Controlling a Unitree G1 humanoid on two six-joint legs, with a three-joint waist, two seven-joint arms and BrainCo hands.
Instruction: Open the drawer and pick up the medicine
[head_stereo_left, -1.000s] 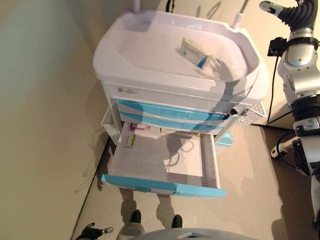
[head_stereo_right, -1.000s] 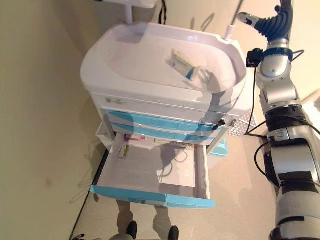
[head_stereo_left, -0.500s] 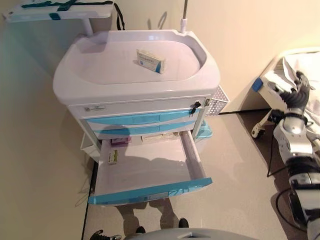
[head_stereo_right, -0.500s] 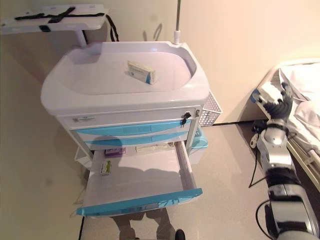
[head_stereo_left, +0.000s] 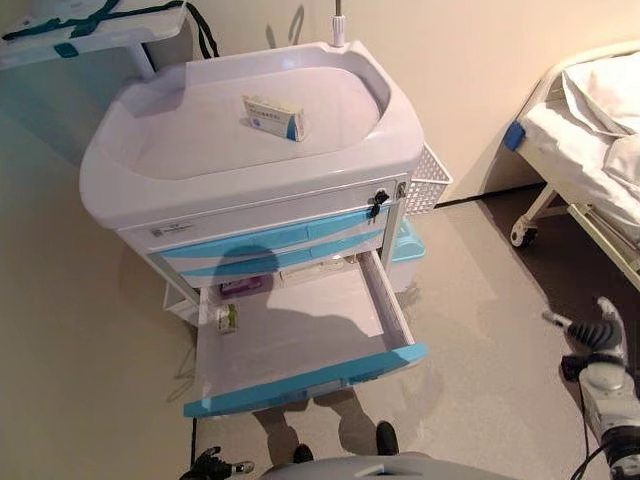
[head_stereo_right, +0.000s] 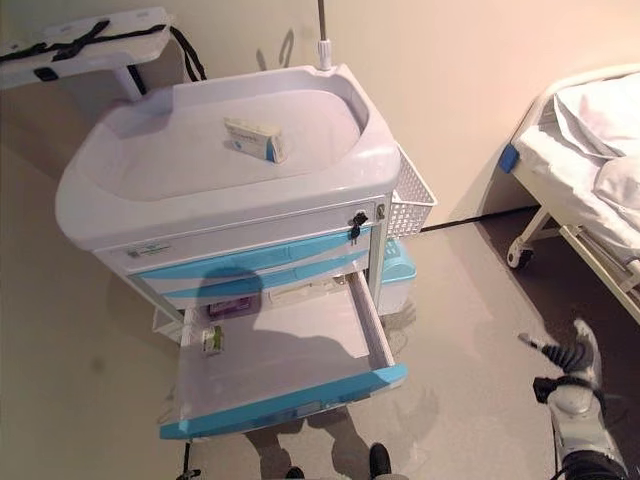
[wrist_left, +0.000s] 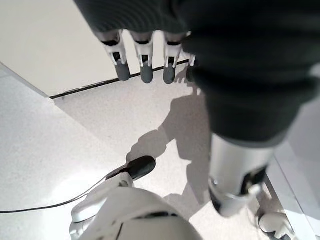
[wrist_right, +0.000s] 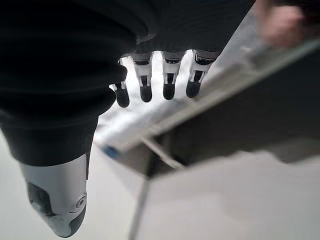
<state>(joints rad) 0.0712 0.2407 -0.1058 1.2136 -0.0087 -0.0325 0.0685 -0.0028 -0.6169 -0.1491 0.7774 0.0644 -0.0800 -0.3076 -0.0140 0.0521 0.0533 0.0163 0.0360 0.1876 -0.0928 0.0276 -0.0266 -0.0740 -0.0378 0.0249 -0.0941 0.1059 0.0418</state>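
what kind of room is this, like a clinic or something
Most likely a hospital or clinic room. A white medical cart with blue drawers stands by the wall, its bottom drawer pulled open, a medicine box lies on its top, and a wheeled hospital bed stands off to the side.

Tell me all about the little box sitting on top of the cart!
The medicine box is a small flat carton, mostly white with a blue end, and looks like cardboard. It lies closed on its long narrow side, turned at a slant, in the shallow tray top of the white cart, towards the back. Only the tray touches it. Neither hand is near it, and the open drawer is well below it.
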